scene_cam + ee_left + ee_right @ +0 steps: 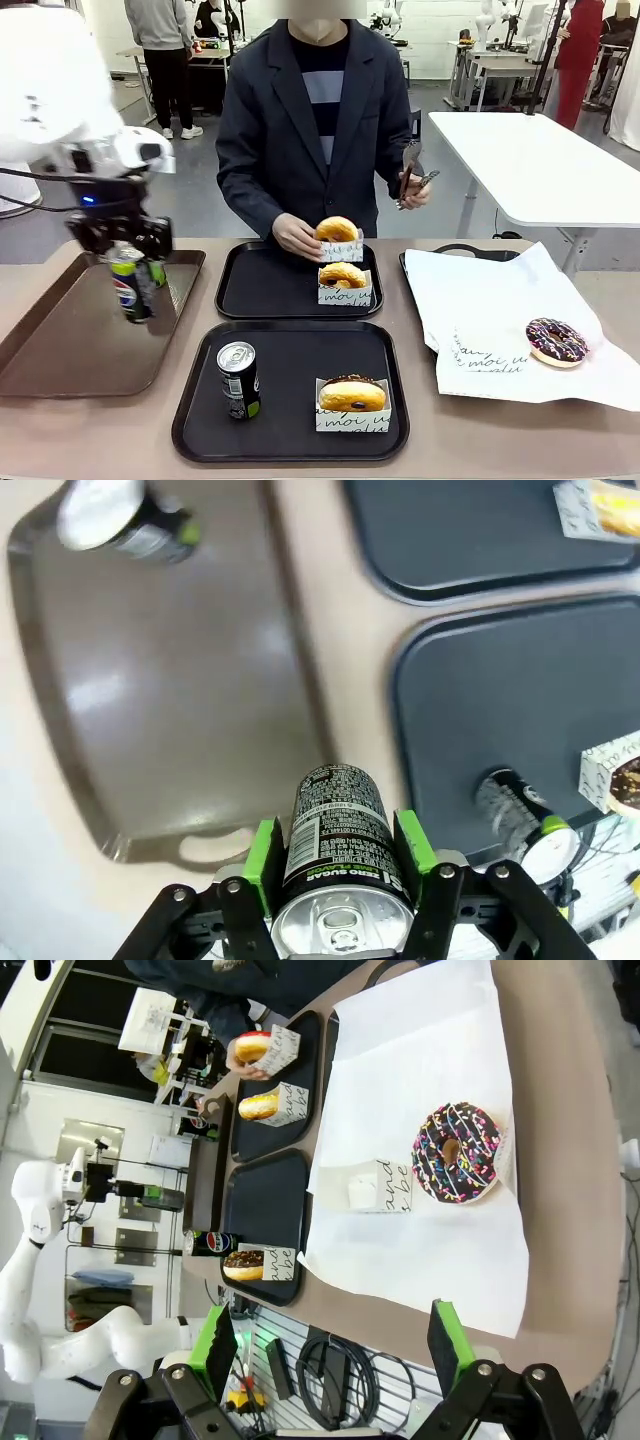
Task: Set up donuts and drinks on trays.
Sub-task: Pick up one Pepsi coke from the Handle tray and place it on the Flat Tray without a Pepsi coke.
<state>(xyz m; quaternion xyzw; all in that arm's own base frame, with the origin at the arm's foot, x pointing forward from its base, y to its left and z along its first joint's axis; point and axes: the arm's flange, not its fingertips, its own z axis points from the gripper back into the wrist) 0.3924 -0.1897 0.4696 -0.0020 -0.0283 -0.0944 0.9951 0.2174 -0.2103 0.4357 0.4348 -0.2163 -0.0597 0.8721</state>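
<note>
Drinks and donuts are partly laid out on the two black trays. On the near black tray [300,440] one Pepsi can [238,380] stands upright at the left. A chocolate-iced donut [352,396] sits in its printed paper sleeve at the right, apart from the can. To the left, over the brown tray [60,350], a second can [335,820] is clenched across its body by the fingers of the left gripper [340,855]. A third can [120,520] is seen farther off on that tray. The right gripper [330,1350] has its fingers spread with nothing between them, off the edge of the white paper [480,300], on which a sprinkled donut [556,342] lies. Beyond, the far black tray [260,290] carries one sleeved donut [343,277]. Another donut [337,232] is held at its back rim by the person's hand [293,236].

The cans are judged stiff but thin-walled and smooth, so a mid-body hold is preferred. The donuts are judged soft, with icing easily marred, and are best taken by the sleeve.

The clenched can's base is clear of the brown tray, though it is blurred in the front view. The hand-held donut is partly covered by sleeve and hand.
</note>
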